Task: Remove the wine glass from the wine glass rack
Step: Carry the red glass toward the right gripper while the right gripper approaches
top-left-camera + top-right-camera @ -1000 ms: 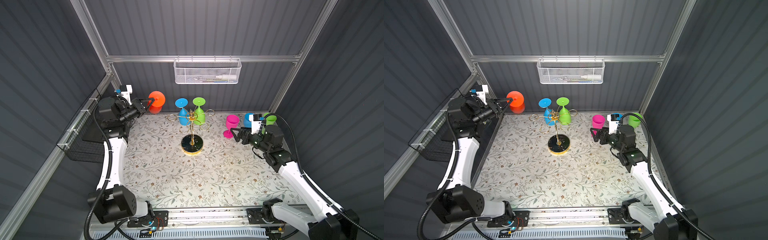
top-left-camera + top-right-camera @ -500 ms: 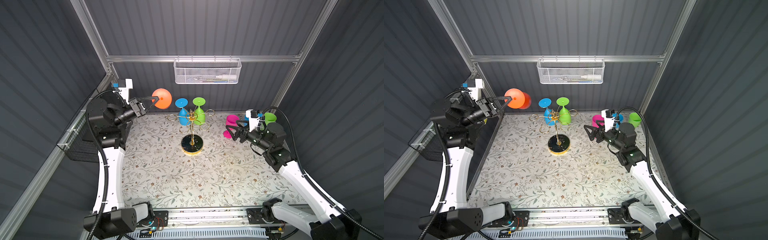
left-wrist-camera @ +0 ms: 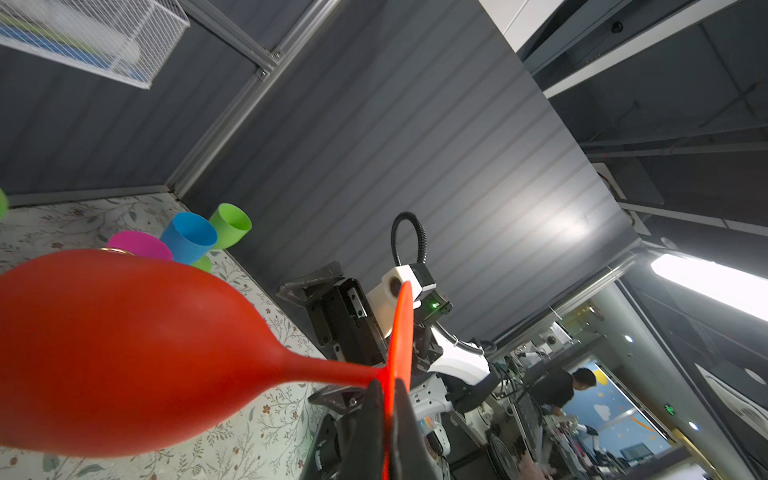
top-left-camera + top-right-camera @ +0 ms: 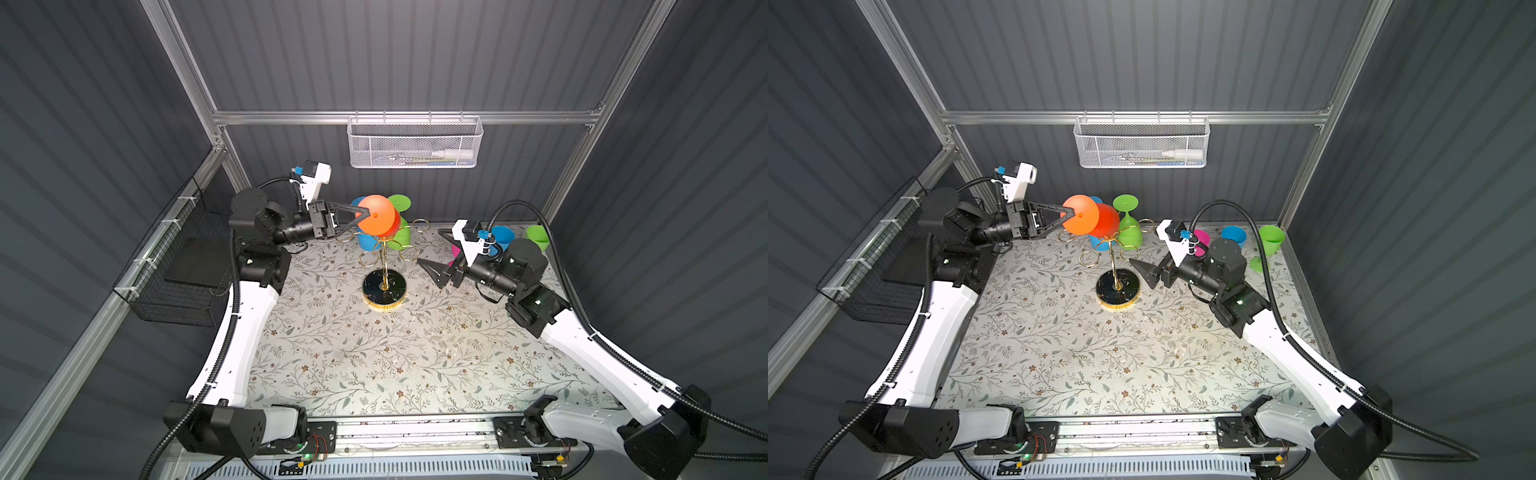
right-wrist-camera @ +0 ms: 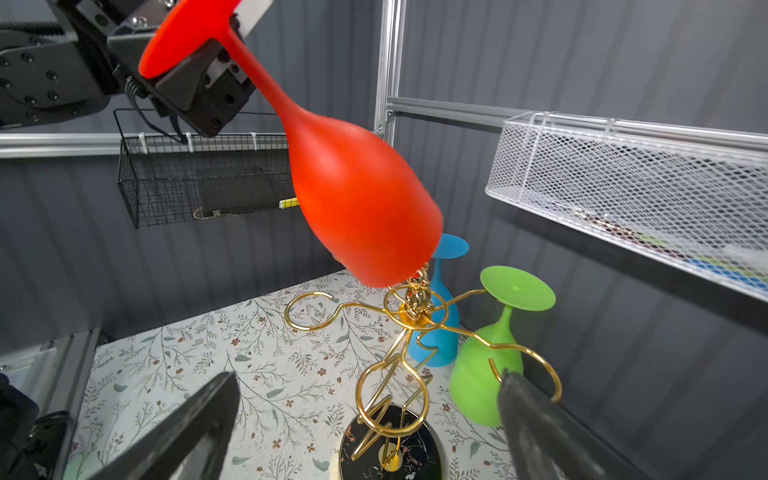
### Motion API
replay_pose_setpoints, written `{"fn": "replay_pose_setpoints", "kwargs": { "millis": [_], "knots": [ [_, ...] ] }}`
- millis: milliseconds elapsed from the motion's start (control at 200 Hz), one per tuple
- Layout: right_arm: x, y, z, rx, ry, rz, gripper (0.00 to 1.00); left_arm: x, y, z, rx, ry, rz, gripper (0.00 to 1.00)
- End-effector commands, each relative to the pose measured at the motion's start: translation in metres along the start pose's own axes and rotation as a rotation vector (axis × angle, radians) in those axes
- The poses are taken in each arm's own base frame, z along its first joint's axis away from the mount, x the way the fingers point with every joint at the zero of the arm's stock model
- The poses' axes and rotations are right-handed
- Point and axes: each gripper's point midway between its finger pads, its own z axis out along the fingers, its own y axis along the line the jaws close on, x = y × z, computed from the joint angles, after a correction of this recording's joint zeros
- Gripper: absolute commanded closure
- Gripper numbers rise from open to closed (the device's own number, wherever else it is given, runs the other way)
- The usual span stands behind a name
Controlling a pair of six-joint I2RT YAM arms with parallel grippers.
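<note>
Jaws of the left gripper [image 4: 365,215] are pressed onto the flat foot of the orange wine glass [image 5: 361,199], pinching it at the edge (the stem runs off sideways from the fingertips in the left wrist view). The glass is carried aloft, with its bowl slanting down and away from those jaws and its mouth just above the top knob of the wine glass rack [image 4: 375,287]. Whether rim and knob touch cannot be told. No loop arm holds it, so this glass is judged off the rack and not yet hung. Jaws of the right gripper [image 4: 428,245] stand spread wide and empty, with the rack just ahead of them. Beyond those jaws a blue glass [image 5: 436,332] and a green glass [image 5: 482,374] hang inverted in the loops. Behind the right gripper a pink glass [image 4: 1201,239], a second blue glass [image 4: 1233,237] and a second green glass [image 4: 1271,241] stand upright on the table [image 4: 374,365]. Left to do, as judged: hang the orange glass on a free loop of the rack and release it.
</note>
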Motion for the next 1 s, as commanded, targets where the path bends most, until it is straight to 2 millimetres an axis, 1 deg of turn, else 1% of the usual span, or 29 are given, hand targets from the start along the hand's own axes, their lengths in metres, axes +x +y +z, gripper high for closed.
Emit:
{"fn": "replay_pose_setpoints", "kwargs": {
  "millis": [0, 85, 180, 320, 330, 350, 540, 800, 820, 840, 990],
  "knots": [
    [-0.025, -0.003, 0.003, 0.026, -0.067, -0.137, 0.01, 0.006, -0.016, 0.013, 0.059, 0.051, 0.018, 1.0],
    [-0.025, -0.005, 0.008, 0.04, -0.073, -0.161, 0.01, 0.013, -0.015, 0.025, 0.088, 0.09, -0.007, 1.0],
    [-0.025, -0.01, 0.013, 0.055, -0.08, -0.175, 0.01, 0.017, -0.013, 0.033, 0.101, 0.111, -0.023, 1.0],
    [-0.027, -0.016, 0.019, 0.08, -0.096, -0.197, 0.01, 0.02, -0.009, 0.041, 0.118, 0.133, -0.046, 1.0],
    [-0.027, -0.021, 0.019, 0.107, -0.094, -0.198, 0.01, 0.02, -0.009, 0.041, 0.12, 0.136, -0.049, 1.0],
    [-0.027, -0.023, 0.02, 0.12, -0.094, -0.201, 0.01, 0.02, -0.009, 0.042, 0.123, 0.138, -0.051, 1.0],
    [-0.023, -0.03, 0.033, 0.126, -0.089, -0.213, 0.01, 0.021, -0.013, 0.046, 0.144, 0.156, -0.058, 1.0],
    [-0.021, -0.032, 0.048, 0.1, -0.09, -0.193, 0.01, 0.023, -0.017, 0.049, 0.166, 0.174, -0.061, 1.0],
    [-0.021, -0.026, 0.05, 0.065, -0.097, -0.194, 0.01, 0.023, -0.017, 0.049, 0.167, 0.175, -0.061, 1.0],
    [-0.022, -0.025, 0.05, 0.057, -0.099, -0.192, 0.01, 0.023, -0.016, 0.049, 0.167, 0.176, -0.063, 1.0],
    [-0.021, -0.023, 0.054, 0.042, -0.096, -0.179, 0.01, 0.023, -0.014, 0.05, 0.172, 0.178, -0.07, 1.0]
  ]
}}
